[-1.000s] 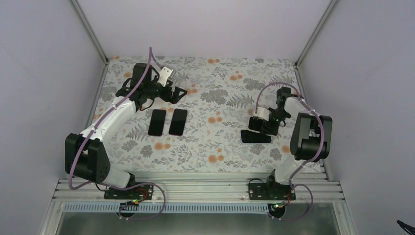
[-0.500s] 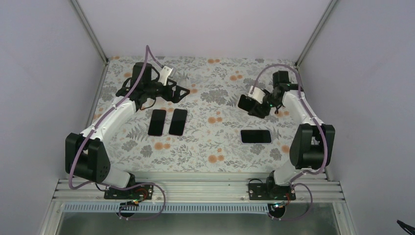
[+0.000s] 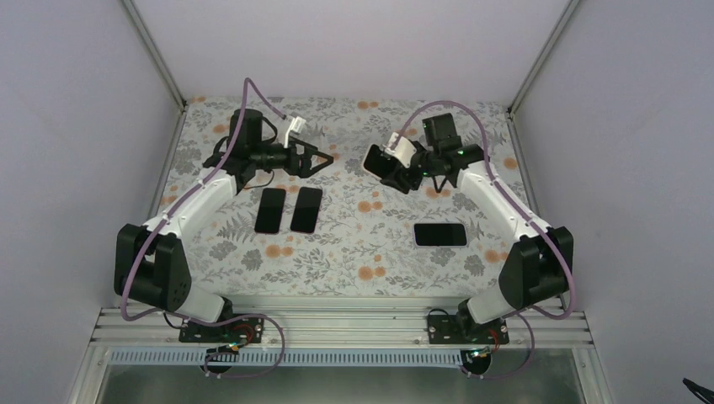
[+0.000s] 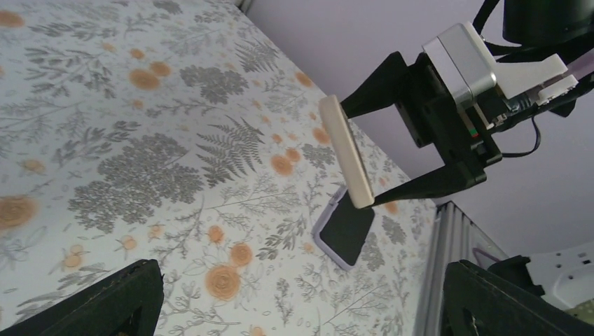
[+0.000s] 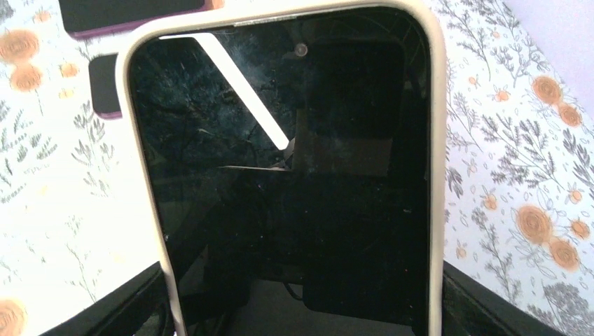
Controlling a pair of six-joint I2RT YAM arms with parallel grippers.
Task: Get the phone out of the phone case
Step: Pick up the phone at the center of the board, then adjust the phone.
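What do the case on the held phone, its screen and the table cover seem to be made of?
Case: probably soft silicone or rubber, matte cream, rounded edges, no glare.
Screen: glass, glossy black, mirroring a light strip.
Table cover: likely printed cloth or vinyl, matte, floral pattern.

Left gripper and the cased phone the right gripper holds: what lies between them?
Only bare floral table cover, seen in the top view, between the left gripper and the cased phone held by the right gripper.
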